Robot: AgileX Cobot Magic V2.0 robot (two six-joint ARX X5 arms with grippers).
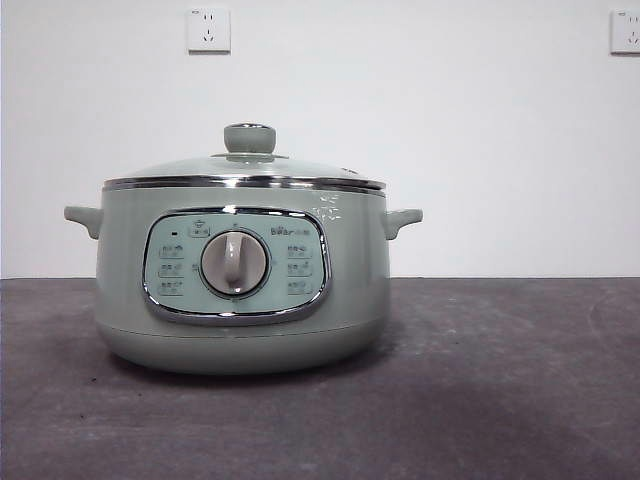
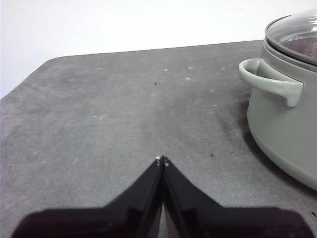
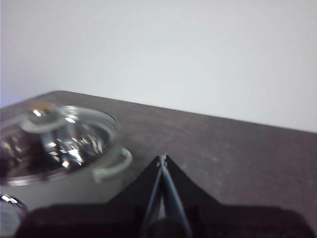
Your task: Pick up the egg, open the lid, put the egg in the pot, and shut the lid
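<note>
The sage-green pot (image 1: 240,275) stands in the middle of the dark table, with its glass lid (image 1: 245,168) seated on it and the green knob (image 1: 249,137) on top. The egg is not in view in any frame. My left gripper (image 2: 162,159) is shut and empty, hovering over bare table beside the pot's side handle (image 2: 270,80). My right gripper (image 3: 162,158) is shut and empty, above the table beside the pot's other handle (image 3: 113,166); the lid (image 3: 59,141) shows there too. Neither arm shows in the front view.
The dark grey table (image 1: 500,380) runs wide on both sides of the pot. A white wall stands behind it with two sockets (image 1: 208,30). The table's rounded corner (image 2: 44,69) shows in the left wrist view.
</note>
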